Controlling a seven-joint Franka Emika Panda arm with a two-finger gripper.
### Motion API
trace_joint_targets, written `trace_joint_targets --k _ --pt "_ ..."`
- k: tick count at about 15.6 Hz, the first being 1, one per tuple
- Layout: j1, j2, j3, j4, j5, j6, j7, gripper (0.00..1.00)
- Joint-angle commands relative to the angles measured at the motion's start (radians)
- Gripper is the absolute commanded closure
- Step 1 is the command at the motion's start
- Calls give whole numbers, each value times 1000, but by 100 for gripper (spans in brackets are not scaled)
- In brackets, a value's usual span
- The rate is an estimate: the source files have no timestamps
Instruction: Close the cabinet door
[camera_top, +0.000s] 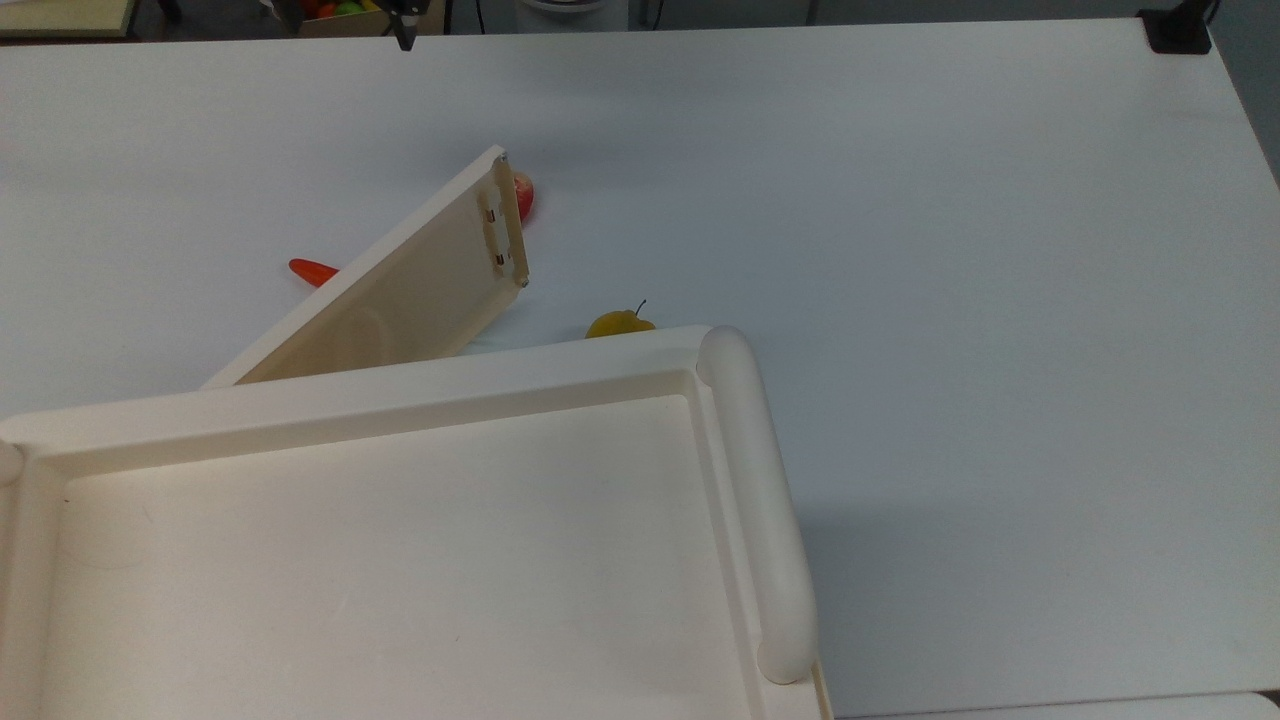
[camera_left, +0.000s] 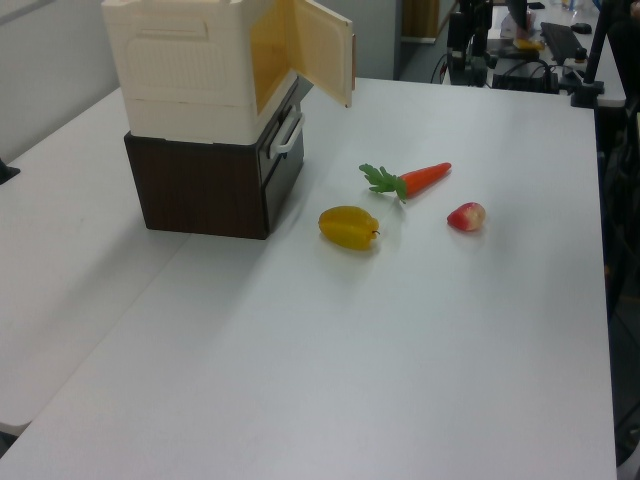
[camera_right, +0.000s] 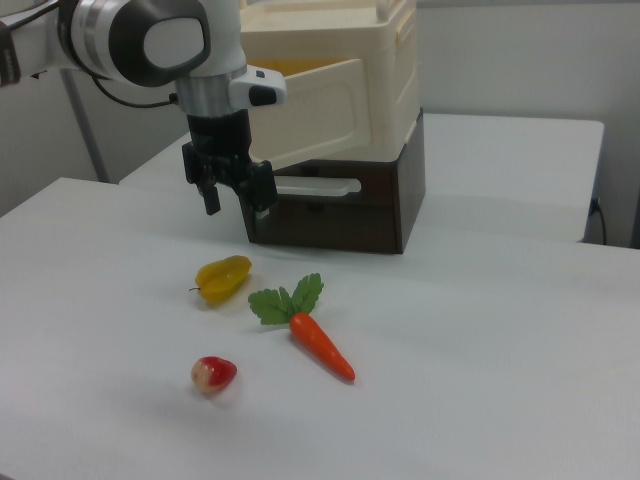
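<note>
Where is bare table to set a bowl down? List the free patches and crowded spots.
Free: the wide table stretch nearer the camera than the yellow fruit and red fruit in the left view. Crowded: in front of the cabinet, around its open door, the gripper and the carrot.

Carrot (camera_left: 422, 177) between pepper (camera_left: 349, 227) and strawberry (camera_left: 466, 216)

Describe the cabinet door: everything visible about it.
The cabinet door is a flat, cream-coloured rectangular panel that looks like plastic, with a slim bar handle on two small mounts near its free edge. It stands swung open at an angle from the cabinet, hinged at one side. Nothing visibly touches it; the gripper hangs in front of it.
</note>
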Motion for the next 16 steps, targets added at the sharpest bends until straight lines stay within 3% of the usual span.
trace_joint_targets --k 1,5,7,12,16 --pt "8 2 -21 4 2 19 -94 39" --pt "-24 1 -21 4 60 15 -217 84" --pt "-26 1 -21 4 60 14 -249 96" --pt "-27 4 -21 4 65 35 -398 100" --pt "-17 38 -18 6 77 175 -530 100"
